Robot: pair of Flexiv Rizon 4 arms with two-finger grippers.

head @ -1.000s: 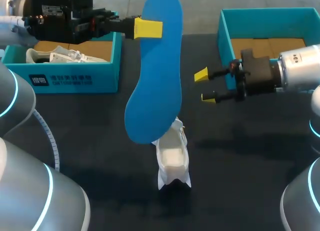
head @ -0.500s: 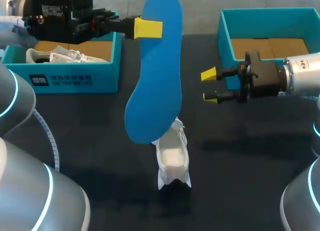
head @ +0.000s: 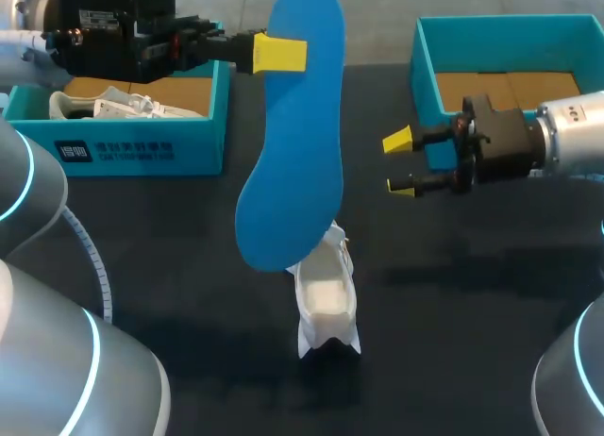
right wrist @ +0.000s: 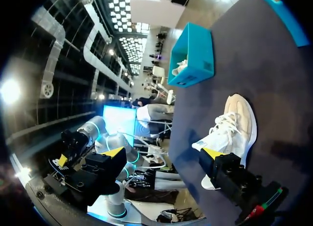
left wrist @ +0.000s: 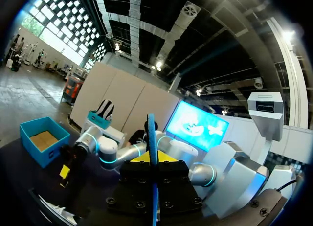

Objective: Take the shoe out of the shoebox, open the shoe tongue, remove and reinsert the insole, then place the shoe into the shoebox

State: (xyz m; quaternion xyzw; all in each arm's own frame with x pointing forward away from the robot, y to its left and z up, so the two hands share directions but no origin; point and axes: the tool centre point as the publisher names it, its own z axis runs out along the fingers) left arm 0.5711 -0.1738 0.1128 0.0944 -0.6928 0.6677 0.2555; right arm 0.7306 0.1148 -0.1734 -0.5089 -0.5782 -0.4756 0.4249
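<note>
My left claw (head: 281,54) is pinching the insole (head: 293,143) near its upper end, one yellow tip on its face and the other hidden behind it. The insole is hanging long and blue, high over the shoe (head: 327,299), and its lower end is covering the shoe's far end in the head view. The shoe is sitting upright on the counter (head: 189,266), mouth open and facing up.

My right claw (head: 400,162) is hanging open and empty, off to the shoe's right and beyond it, just in front of the right box (head: 510,23). The left box (head: 142,153), far left of the shoe, is holding a second shoe (head: 113,104).

I am judging the insole removal as done and the reinsertion as the step in hand. The next move is calling for lowering the insole's bottom end into the shoe's mouth. My right claw will probably need to steady the shoe.

Against the earlier frames, my right claw has been drawing back from the shoe toward the right box and rising a little, while my left claw, the insole and the shoe are staying put.
</note>
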